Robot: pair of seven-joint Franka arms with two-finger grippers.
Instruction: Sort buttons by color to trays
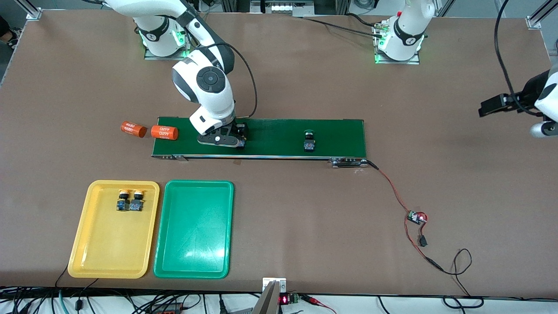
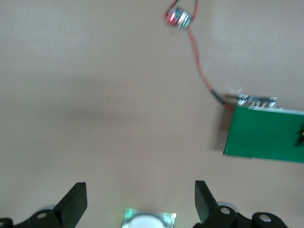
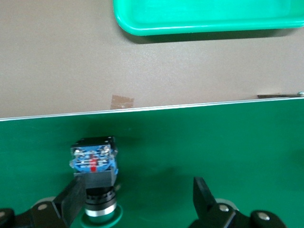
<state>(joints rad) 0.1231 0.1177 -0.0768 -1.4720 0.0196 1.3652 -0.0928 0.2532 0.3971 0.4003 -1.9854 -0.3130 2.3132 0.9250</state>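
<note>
My right gripper (image 1: 239,138) (image 3: 137,199) is low over the dark-green conveyor belt (image 1: 279,131), open. A green-capped button (image 3: 93,164) lies on its side on the belt, close against one finger (image 3: 73,199), with a wide gap to the other finger. A second dark button (image 1: 309,141) lies on the belt toward the left arm's end. Two yellow-capped buttons (image 1: 123,199) (image 1: 137,200) rest in the yellow tray (image 1: 109,261). The green tray (image 1: 194,257) (image 3: 204,19) holds nothing. My left gripper (image 1: 490,106) (image 2: 140,199) is moving, open, high over bare table.
Two orange cylinders (image 1: 133,129) (image 1: 165,132) lie at the belt's end toward the right arm. A red wire runs from the belt's other end (image 2: 256,99) to a small circuit board (image 1: 416,216) (image 2: 179,18). Both trays sit nearer the front camera than the belt.
</note>
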